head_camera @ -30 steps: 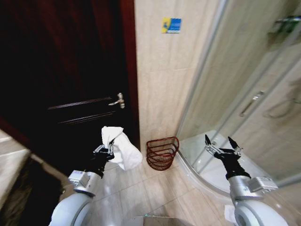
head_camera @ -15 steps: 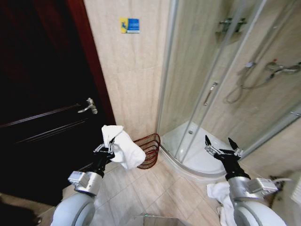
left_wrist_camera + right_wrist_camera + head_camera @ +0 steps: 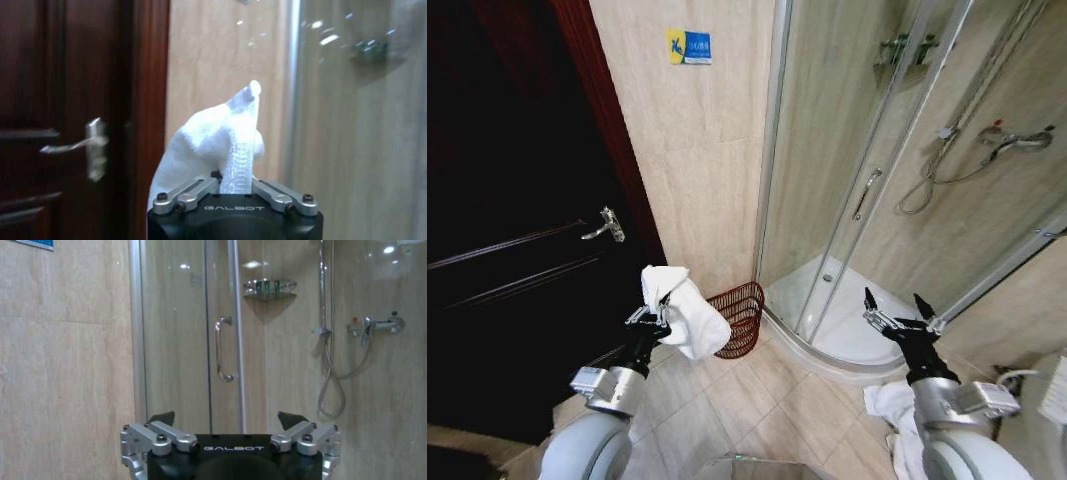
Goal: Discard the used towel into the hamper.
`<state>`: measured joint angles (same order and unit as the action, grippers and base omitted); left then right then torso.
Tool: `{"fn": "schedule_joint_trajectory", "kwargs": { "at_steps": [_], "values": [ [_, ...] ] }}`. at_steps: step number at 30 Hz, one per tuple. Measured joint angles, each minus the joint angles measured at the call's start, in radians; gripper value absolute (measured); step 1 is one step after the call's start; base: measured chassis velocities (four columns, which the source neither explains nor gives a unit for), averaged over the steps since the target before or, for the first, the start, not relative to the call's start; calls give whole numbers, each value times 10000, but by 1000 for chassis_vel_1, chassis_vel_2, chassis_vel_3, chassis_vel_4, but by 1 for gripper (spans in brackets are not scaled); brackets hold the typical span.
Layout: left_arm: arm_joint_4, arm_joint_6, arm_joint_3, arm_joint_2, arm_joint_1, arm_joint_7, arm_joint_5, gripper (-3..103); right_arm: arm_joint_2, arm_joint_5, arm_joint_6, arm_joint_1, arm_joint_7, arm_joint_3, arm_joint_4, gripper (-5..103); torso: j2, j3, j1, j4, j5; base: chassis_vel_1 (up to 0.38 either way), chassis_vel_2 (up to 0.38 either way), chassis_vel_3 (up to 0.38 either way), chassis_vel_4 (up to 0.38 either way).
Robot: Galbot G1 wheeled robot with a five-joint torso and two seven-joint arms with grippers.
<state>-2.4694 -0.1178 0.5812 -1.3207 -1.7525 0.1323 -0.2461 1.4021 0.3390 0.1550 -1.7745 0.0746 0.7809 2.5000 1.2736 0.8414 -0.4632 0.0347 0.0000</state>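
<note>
White towel (image 3: 685, 315) clenched in the left gripper (image 3: 649, 318) at lower left; right gripper (image 3: 897, 309) released. Carrying step — next, reach over the hamper (image 3: 739, 320) at centre.

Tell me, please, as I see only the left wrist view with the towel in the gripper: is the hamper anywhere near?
Observer: Yes. In the head view the hamper stands on the floor against the tiled wall, between the dark door and the shower cabin, beyond the towel held by the left gripper.
Operator: Thank you. Is anything in the hamper yet?
Observer: Nothing shows through its slats, though the towel hides part of it.
Operator: And what is the right arm doing?
Observer: The right gripper is open and empty, held up in front of the shower tray.
</note>
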Motion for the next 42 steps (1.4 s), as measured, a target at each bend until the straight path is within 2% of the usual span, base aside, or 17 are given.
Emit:
{"fn": "schedule_joint_trajectory", "kwargs": {
  "at_steps": [5,10,17,27,34,42],
  "values": [
    [562,92,-29,-115,250,516,27,3,21,6,-216,-161,-184,49,-21,100,-317,-172,145,-2,-2,0,0,0,0],
    [680,130,-56,-150,344,526,38,3,56,-15,-269,-163,-193,54,-73,100,-530,-290,240,-1,0,0,0,0,0],
    [774,172,-144,-202,412,418,84,3,167,-401,112,-289,-212,112,-26,100,-738,-399,336,-1,-1,0,0,0,0],
    [798,181,-136,-155,432,323,88,3,216,-502,134,-256,-224,60,-89,100,-1276,-685,589,-1,1,49,40,-49,-55],
    [861,180,-122,-113,458,287,85,3,221,-281,-421,-162,-134,64,-326,100,-1562,-841,716,1,-7,125,122,-118,-131],
    [845,181,-163,-136,423,269,93,3,234,-253,-524,-218,-126,89,-310,100,-1887,-1015,870,-2,1,-13,-3,8,5]
  ]
}}
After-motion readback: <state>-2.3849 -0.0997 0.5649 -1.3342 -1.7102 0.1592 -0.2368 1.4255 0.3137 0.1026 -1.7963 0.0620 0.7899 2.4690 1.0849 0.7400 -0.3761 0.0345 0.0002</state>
